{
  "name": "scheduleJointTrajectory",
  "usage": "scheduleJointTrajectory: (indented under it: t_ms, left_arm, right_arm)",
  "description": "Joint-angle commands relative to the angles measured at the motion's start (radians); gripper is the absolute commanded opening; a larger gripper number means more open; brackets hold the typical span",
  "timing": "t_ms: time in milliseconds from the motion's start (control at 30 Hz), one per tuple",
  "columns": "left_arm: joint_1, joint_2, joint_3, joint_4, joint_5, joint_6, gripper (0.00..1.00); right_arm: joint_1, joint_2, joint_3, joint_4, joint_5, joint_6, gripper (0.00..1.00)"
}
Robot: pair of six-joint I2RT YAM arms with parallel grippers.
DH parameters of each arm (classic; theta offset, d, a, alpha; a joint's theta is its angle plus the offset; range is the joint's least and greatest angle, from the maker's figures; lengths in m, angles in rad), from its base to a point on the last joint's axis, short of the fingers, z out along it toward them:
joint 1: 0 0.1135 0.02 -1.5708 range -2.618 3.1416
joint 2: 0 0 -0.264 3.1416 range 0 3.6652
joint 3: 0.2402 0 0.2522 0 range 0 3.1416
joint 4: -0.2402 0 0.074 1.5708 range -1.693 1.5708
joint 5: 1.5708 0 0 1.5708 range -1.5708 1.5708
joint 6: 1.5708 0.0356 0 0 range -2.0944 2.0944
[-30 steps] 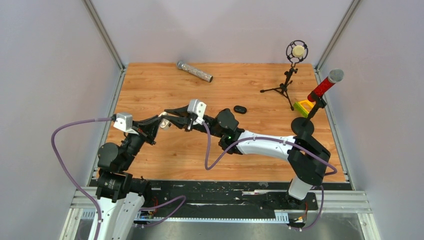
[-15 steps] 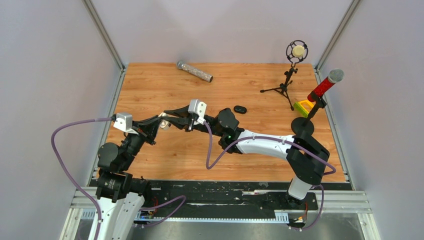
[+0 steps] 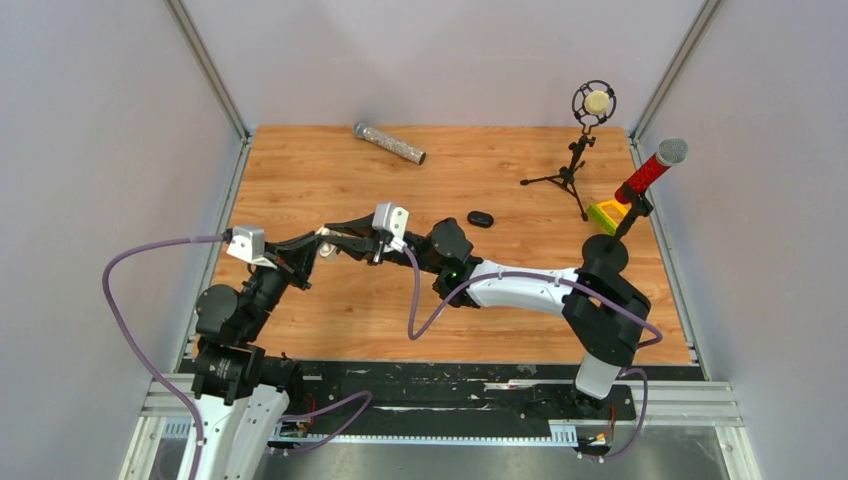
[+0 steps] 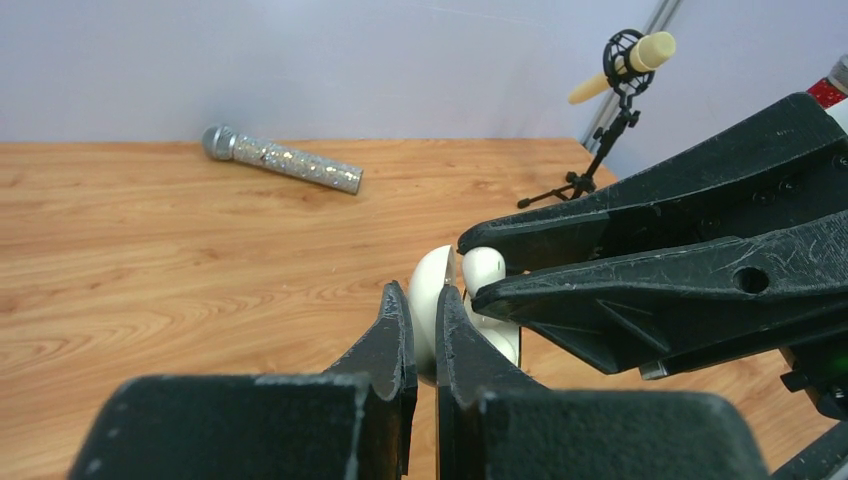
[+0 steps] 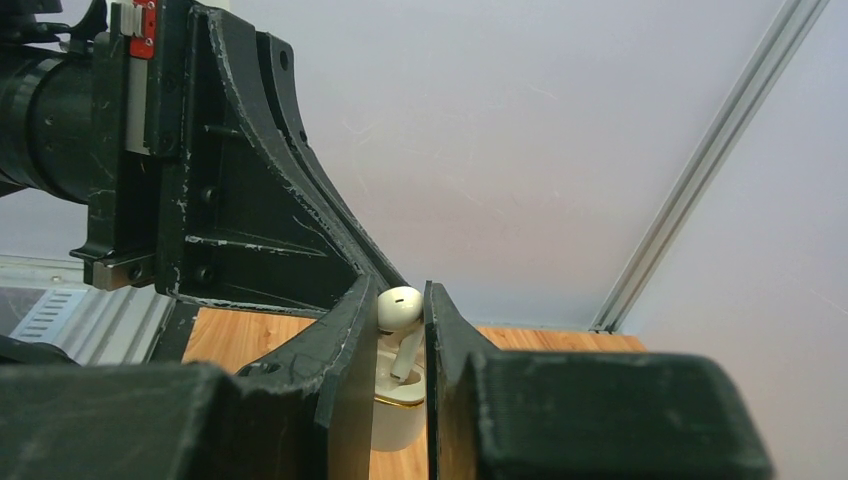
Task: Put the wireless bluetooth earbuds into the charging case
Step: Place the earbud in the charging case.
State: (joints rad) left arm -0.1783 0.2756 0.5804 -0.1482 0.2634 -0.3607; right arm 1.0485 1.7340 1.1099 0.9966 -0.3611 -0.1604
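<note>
Right wrist view has the white earbud (image 5: 401, 306) pinched at its head between the narrow-set fingers of the right gripper (image 5: 402, 322). Its stem points down, with the tip just inside the gold-rimmed mouth of the case (image 5: 396, 418). It is not yet seated, since the head stands clear above the rim.

The left wrist view shows the left gripper (image 4: 422, 318) almost closed on a thin white part of the case, apparently its open lid (image 4: 432, 285). The case therefore hangs in the air rather than resting on the table (image 3: 330, 170). From the top, both grippers meet above the table's left half, about midway between the near and far edges. A small black object lies alone near the table's middle, well apart from both arms.

The step in hand looks like the final push into the socket. It would go best slowly and straight along the stem's line. With the case held only by that thin part, a hard or slanted push could swing its body or twist it out of the grip, so the left arm should stay rigid. The right fingers should part only once the head sits flush, and then lift straight up so the earbud is not dragged out.
</note>
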Motion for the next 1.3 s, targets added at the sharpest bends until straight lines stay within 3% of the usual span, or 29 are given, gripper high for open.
scheduleJointTrajectory:
  t_ms: [0, 467, 967, 1267]
  left_arm:
    - [0.007, -0.012, 0.025, 0.046, -0.006, -0.008, 0.00]
    - [0.008, -0.010, 0.019, 0.056, -0.016, -0.012, 0.00]
    - [0.012, -0.009, 0.023, 0.061, -0.021, 0.003, 0.00]
    - [0.013, -0.012, 0.025, 0.060, -0.020, 0.002, 0.00]
  right_arm:
    - [-0.002, 0.028, 0.027, 0.039, 0.011, -0.021, 0.00]
    - [-0.003, 0.001, -0.012, 0.035, 0.007, -0.041, 0.00]
    - [-0.004, -0.033, -0.055, 0.020, 0.006, -0.024, 0.16]
    - [-0.003, -0.027, -0.050, 0.014, -0.014, -0.020, 0.15]
